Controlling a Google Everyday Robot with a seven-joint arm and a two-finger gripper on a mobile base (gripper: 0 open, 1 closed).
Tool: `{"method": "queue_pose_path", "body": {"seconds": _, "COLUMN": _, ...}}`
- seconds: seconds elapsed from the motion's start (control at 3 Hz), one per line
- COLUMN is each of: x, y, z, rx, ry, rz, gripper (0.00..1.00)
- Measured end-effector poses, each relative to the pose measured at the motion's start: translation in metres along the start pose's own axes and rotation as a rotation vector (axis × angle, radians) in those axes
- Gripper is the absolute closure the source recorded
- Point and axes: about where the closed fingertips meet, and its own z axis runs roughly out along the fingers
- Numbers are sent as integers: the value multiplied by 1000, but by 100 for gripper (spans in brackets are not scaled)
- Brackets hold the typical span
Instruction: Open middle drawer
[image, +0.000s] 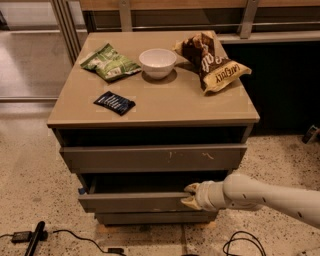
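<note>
The middle drawer (135, 201) is the plain grey-brown panel below the scratched top panel (150, 158). It stands pulled out a little, with a dark gap above its front edge. My gripper (192, 196), at the end of the white arm coming in from the right, is at the right part of that front panel. One fingertip (192, 188) sits over the panel's top edge and the other is on its face, and the gripper is opening. The drawer's inside is in shadow.
The narrow bottom panel (155, 218) sits below. On the cabinet top (165, 102) lie a green bag (110, 62), a white bowl (157, 62), a brown chip bag (212, 60) and a dark blue packet (114, 102). Cables (70, 235) lie on the floor in front.
</note>
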Motion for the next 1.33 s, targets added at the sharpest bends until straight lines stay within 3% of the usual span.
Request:
{"method": "queue_pose_path", "body": {"seconds": 0.33, "x": 4, "y": 6, "z": 10, "rx": -23, "ry": 4, "rz": 2, "gripper": 0}}
{"method": "queue_pose_path", "body": {"seconds": 0.67, "x": 4, "y": 6, "z": 10, "rx": -23, "ry": 4, "rz": 2, "gripper": 0}}
{"method": "queue_pose_path", "body": {"seconds": 1.0, "x": 4, "y": 6, "z": 10, "rx": -23, "ry": 4, "rz": 2, "gripper": 19}}
{"method": "queue_pose_path", "body": {"seconds": 1.33, "x": 7, "y": 15, "z": -9, "rx": -16, "ry": 5, "rz": -12, "gripper": 42}}
